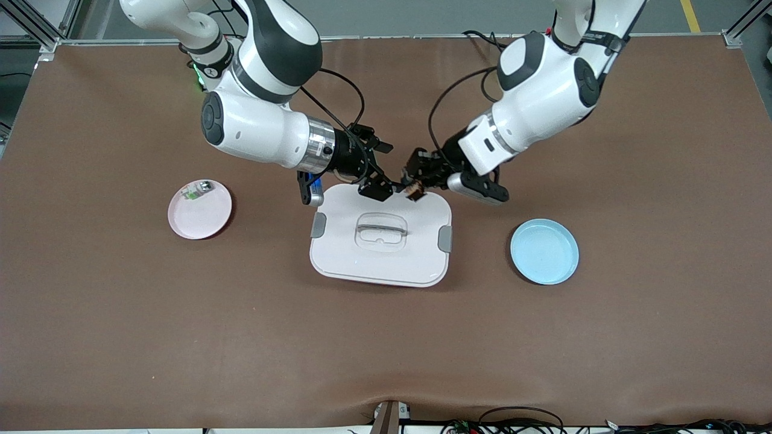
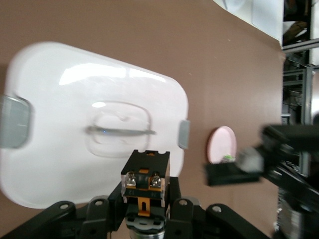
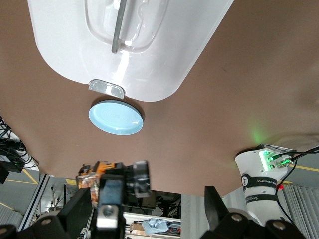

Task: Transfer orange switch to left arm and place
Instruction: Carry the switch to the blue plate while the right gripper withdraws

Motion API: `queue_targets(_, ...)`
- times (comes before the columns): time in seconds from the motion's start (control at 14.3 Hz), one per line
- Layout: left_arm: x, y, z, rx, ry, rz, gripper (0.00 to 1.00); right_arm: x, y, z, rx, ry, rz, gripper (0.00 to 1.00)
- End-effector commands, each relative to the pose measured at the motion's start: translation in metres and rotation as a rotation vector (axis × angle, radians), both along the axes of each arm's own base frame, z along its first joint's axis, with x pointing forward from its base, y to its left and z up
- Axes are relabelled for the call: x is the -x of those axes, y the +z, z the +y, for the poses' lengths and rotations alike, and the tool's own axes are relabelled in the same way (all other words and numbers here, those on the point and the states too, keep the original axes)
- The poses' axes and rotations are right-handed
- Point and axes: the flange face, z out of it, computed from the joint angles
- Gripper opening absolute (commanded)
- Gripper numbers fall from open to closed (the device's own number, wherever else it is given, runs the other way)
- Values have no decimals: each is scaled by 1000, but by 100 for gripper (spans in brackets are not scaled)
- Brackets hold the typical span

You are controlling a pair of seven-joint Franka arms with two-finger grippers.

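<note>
Orange switch [image 2: 145,181] held up in the air, clamped between the fingers of the left gripper [image 1: 418,188], over the edge of the box [image 1: 381,241] that lies toward the robots' bases. Seen plainly in the left wrist view: black body, two clear screw terminals, orange-brown tab, pinched from both sides. Right gripper [image 1: 379,185] just beside it over the same edge of the box, fingers spread wide with nothing between them, apart from the switch. Judged as handover not yet done: pickup from the pink plate [image 1: 199,209] finished, switch brought across above the lid, receiving arm not yet holding it. Left to do, as a judgement: pass the switch to the right gripper, swing it clear of the box toward the blue plate [image 1: 544,251] at the right arm's end of the table, lower it there and release; pull the left arm away. Blue plate bare. On the pink plate, only a small green-and-silver component [image 1: 194,191]. Box shut, grey clips on both sides, untouched by either gripper as far as visible.
</note>
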Motion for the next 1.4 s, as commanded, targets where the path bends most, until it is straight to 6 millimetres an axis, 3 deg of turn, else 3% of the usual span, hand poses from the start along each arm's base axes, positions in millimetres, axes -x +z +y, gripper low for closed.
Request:
queue_targets(0.0,-20,-2,35,-109,-27,-34,0,-2,28,-12,-14,7,-8,100)
queue_targets(0.21,-32,-11,67,-257,-82,-63,0,10,57,-31,74,92,-67,100)
queue_targets(0.42,-43,-24,102,-331,-116,-35,0,16,76,-66,100,205,-79,100)
queue_targets(0.63,-45,-51,128,-466,-214,5,0,27,86,-116,138,331,-149,100)
queue_targets(0.84,-51,-76,149,-542,-355,-24,0,52,81,-147,271,533,-292,100)
queue_targets(1.05,-57,-108,173,-653,-615,-89,0,67,78,-168,379,720,-392,100)
queue_targets(1.33,-62,-160,208,-747,-789,-84,0,68,70,-235,416,891,-487,100)
